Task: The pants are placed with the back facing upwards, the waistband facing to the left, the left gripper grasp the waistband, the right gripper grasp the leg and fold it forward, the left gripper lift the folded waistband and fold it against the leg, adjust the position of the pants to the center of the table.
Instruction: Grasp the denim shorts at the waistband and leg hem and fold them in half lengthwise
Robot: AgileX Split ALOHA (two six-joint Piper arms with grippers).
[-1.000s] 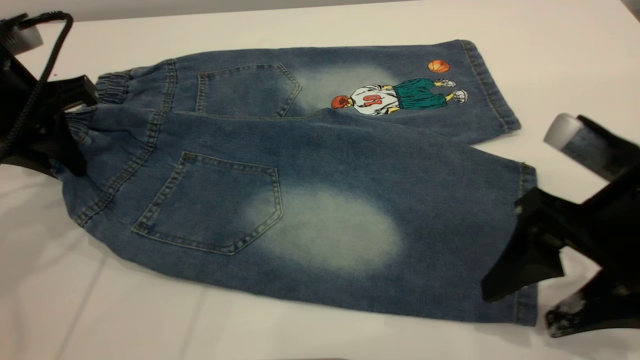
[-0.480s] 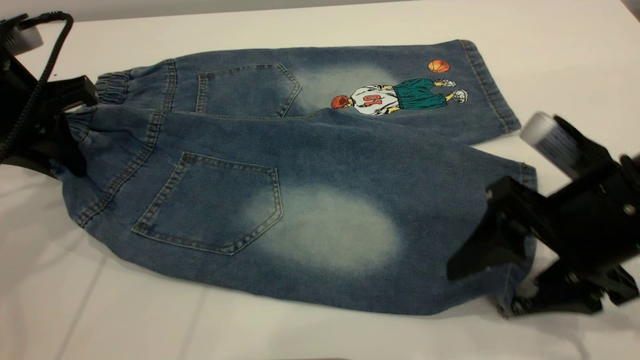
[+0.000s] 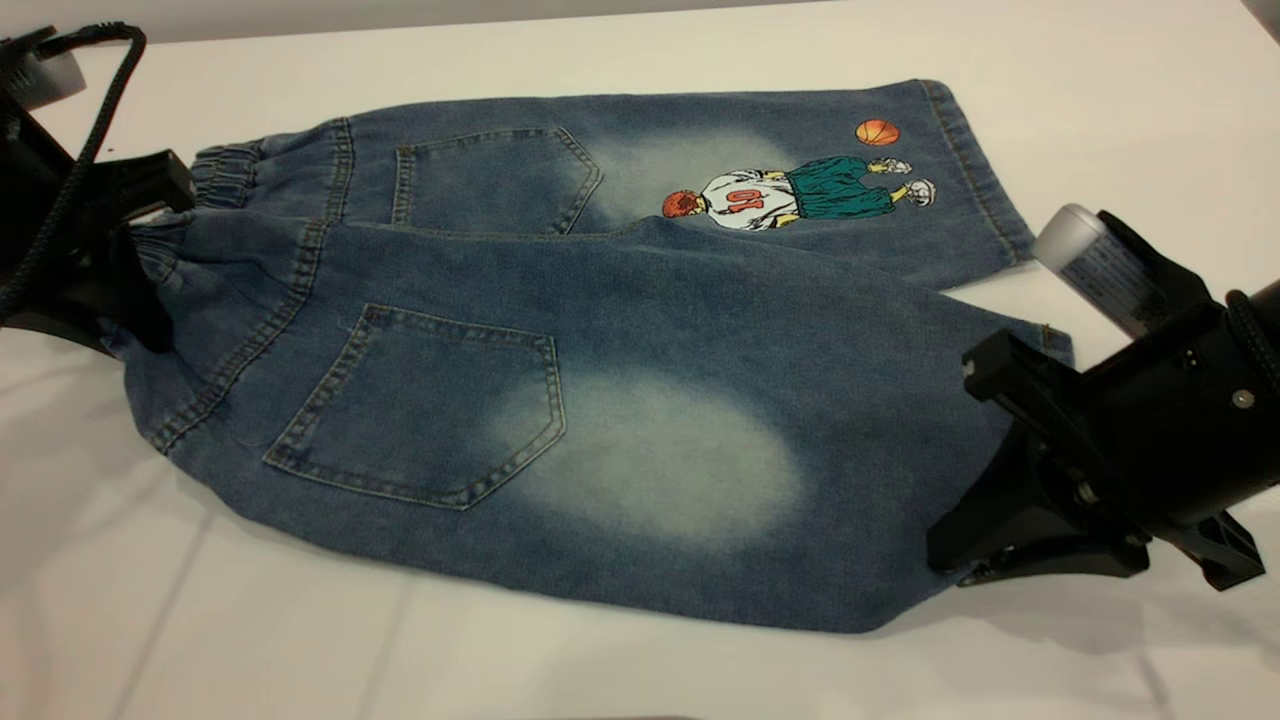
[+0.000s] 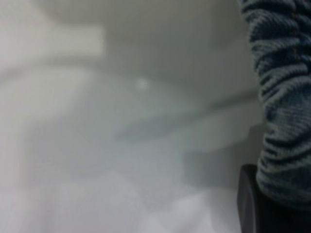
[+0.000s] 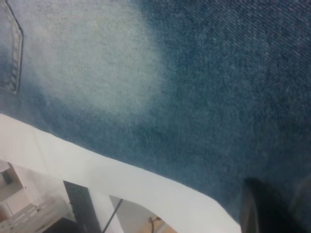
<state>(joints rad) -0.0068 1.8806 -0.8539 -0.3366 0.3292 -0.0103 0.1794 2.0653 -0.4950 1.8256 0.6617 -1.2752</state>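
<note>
— so, starting at the right claw (image 3: 985, 560): we have it at the hem end of the leg (image 3: 700, 440), closed down on the denim, and the fabric there is bunched up off the worktop (image 3: 1100, 90) rather than lying flat.

— and the left claw (image 3: 140, 255)? we see it at the waistband (image 3: 215, 175), on the near half of the gathered elastic. the left wrist view shows ruffled denim (image 4: 282, 97) pressed against one dark finger (image 4: 247, 199), so we judge it pinched shut on the band, though the second finger is hidden.

— agreed. outward from there, the pants (image 3: 560, 330) lie back up, waistband to the left, the near leg slightly overlapping the one with the basketball print (image 3: 790, 190).

— then the step in hand is folding the near leg forward over the printed one. how do we do it well?

— we lift both ends together and keep them level, so the denim hangs taut between the claws instead of sagging in the middle.

— and we carry it across in one arc, far enough that the near edge lands along the far edge, pockets stacked.

— we'd also watch the right grip: it looks like a shallow bite near the corner, so a quick pull could slip the hem out.
</note>
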